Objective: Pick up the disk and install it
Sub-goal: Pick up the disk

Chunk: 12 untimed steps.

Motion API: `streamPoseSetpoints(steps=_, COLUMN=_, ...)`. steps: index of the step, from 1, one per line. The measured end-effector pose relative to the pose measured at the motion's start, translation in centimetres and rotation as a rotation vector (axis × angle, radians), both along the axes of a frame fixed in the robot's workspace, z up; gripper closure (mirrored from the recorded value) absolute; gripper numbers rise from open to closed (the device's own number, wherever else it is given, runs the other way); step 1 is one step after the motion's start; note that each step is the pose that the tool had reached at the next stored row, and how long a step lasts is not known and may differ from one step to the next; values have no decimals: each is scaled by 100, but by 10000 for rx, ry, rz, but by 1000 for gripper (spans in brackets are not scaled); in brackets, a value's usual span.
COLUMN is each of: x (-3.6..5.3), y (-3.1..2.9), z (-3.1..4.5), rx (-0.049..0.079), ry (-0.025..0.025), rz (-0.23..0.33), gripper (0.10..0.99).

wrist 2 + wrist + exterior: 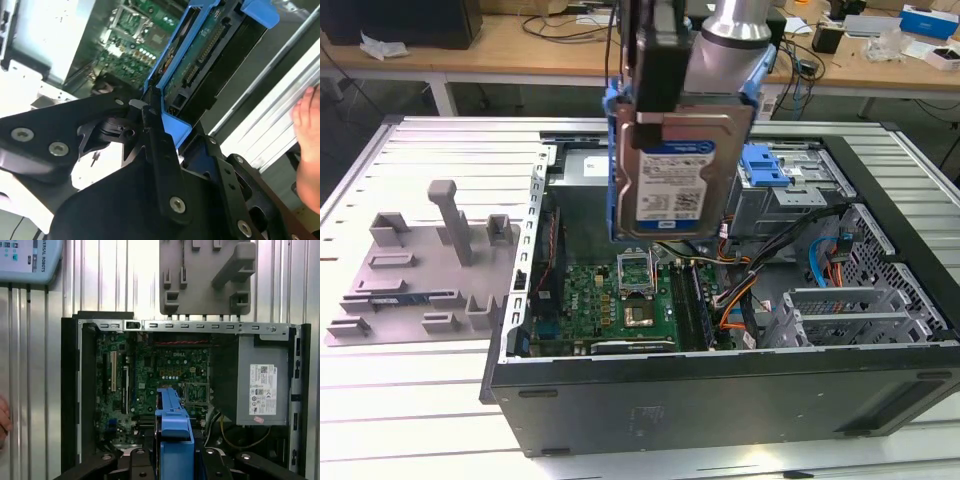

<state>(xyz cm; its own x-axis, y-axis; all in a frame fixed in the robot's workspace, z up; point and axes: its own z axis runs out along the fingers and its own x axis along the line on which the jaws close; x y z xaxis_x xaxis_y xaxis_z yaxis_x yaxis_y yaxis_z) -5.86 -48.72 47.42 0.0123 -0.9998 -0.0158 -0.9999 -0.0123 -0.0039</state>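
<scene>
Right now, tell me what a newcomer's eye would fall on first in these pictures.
The silver, blue-framed disk hangs label-out from the end effector above the open computer case, in the middle of the exterior view. Below it lies the green motherboard. A grey fixture plate sits beside the case at the exterior view's left.

Bright even light, with glare whitening the slatted table (135, 285) in the first wrist view.
</scene>
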Motion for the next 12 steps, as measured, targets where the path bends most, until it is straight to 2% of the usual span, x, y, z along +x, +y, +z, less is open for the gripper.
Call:
streamPoseSetpoints(steps=2, x=95, y=-87, z=-17, rx=0, ry=-1, rz=-1, gripper=722)
streamPoseSetpoints(steps=4, x=166, y=-146, z=-28, rx=0, ry=-1, rz=0, gripper=722)
streamPoseSetpoints(steps=6, x=313, y=-224, z=-40, rx=1, ry=0, rz=0, gripper=722)
streamPoseSetpoints(steps=10, x=485, y=-260, z=-47, rx=0, ry=0, rz=-1, gripper=722)
streamPoseSetpoints(steps=12, x=527, y=-269, z=-49, rx=1, ry=0, rz=-14, gripper=722)
